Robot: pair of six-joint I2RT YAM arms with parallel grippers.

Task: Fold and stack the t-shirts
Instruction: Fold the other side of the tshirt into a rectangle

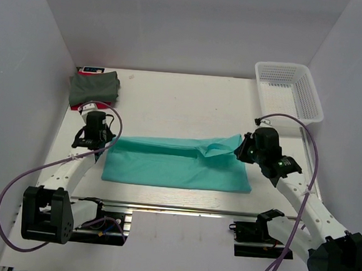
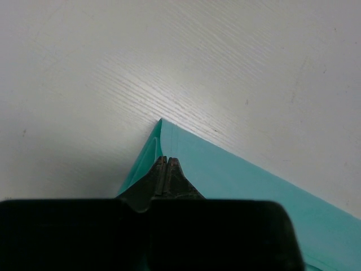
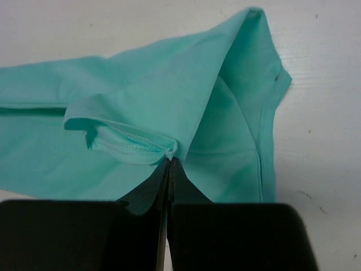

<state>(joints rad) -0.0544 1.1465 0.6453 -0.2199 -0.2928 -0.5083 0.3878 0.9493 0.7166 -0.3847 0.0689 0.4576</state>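
Observation:
The teal t-shirt (image 1: 177, 163) lies as a long folded band across the table's middle, with its far edge lifted at both ends. My left gripper (image 1: 109, 143) is shut on the shirt's far left corner; in the left wrist view its jaws (image 2: 166, 160) are closed with teal cloth (image 2: 237, 180) on both sides. My right gripper (image 1: 240, 151) is shut on the shirt's right end; in the right wrist view its jaws (image 3: 171, 160) pinch a stitched hem fold of the teal cloth (image 3: 169, 84). A dark grey-green shirt (image 1: 94, 87) lies folded on a red one (image 1: 81, 107) at the far left.
A white plastic mesh basket (image 1: 289, 89) stands at the far right corner. White walls close the table on three sides. A metal rail (image 1: 175, 208) runs along the near edge between the arm bases. Purple cables loop beside both arms.

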